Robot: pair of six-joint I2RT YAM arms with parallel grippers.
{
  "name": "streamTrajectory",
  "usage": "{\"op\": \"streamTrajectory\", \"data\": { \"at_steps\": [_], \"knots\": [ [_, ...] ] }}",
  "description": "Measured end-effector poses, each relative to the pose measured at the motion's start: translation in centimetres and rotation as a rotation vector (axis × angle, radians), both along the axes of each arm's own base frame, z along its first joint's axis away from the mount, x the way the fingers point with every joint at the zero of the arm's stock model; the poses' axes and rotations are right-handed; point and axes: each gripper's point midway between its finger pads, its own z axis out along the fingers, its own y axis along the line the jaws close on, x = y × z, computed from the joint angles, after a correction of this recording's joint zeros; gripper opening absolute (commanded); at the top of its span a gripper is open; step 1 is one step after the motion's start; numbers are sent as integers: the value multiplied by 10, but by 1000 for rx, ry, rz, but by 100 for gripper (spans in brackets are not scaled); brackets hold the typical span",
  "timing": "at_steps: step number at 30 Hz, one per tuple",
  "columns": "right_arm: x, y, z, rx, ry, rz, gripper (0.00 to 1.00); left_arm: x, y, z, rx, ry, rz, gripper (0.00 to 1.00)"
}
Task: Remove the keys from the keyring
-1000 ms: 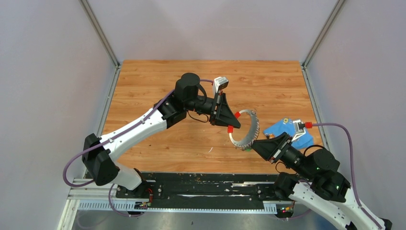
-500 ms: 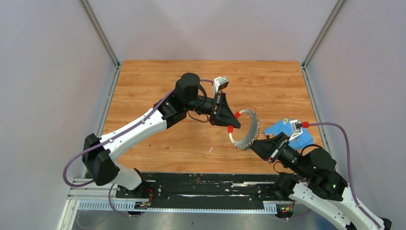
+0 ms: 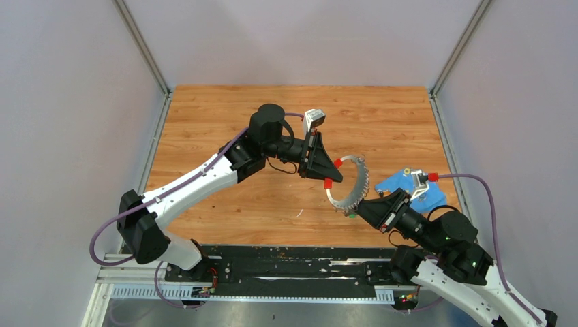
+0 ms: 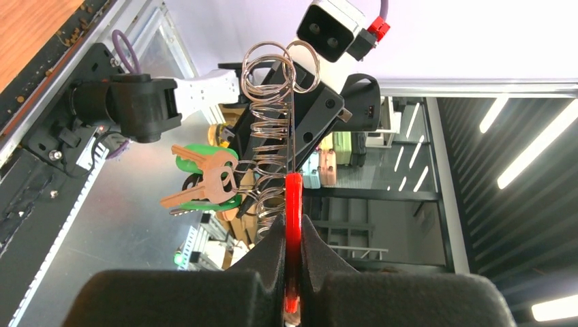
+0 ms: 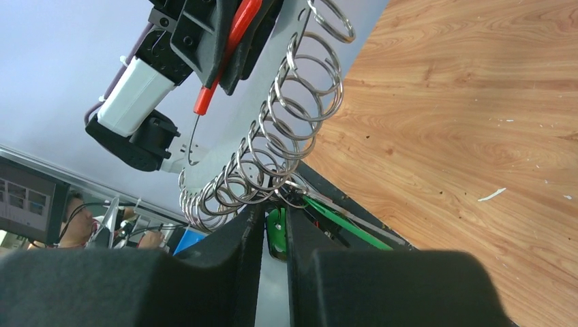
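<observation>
The keyring (image 3: 355,178), a thin silver ring strung with small wire loops, hangs upright above the wooden table. My left gripper (image 3: 332,172) is shut on its red sleeve (image 4: 293,201), fingers (image 4: 272,248) pressed flat on both sides. The keys (image 4: 204,184), copper-coloured and green-headed, dangle at the ring's low end. My right gripper (image 5: 275,219) sits under that end with a green key head (image 5: 276,237) between its fingers. The head lies against one finger, a thin gap shows at the other, so the jaws stand narrowly open. From above the right gripper (image 3: 358,206) touches the ring's bottom.
A blue cloth (image 3: 406,182) lies on the table just beyond the right gripper. A small white scrap (image 3: 300,212) lies near the front. Grey walls close in the table (image 3: 225,129) at both sides, and a black rail (image 3: 293,262) runs along the near edge.
My right gripper has crept left and forward onto the ring's bottom, and its jaws have narrowed around the green key head. The left arm and the ring have stayed still.
</observation>
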Motion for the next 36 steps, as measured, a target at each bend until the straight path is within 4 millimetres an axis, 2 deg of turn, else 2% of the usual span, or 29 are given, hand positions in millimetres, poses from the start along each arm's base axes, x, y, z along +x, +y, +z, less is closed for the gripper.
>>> {"op": "streamTrajectory", "data": {
  "at_steps": [6,12,18,25,36],
  "knots": [
    [-2,0,0,6,0,10,1,6,0,-1,3,-2,26,0],
    [-1,-1,-2,-4,7,0,1,16,2,-7,17,9,62,0],
    [3,-14,-3,-45,19,-57,1,25,4,-19,42,27,100,0],
    [8,-27,-2,-117,10,-122,1,24,9,-24,50,32,112,0],
    [23,-31,-5,-255,-36,-182,1,26,11,-27,53,18,121,0]
  ]
}}
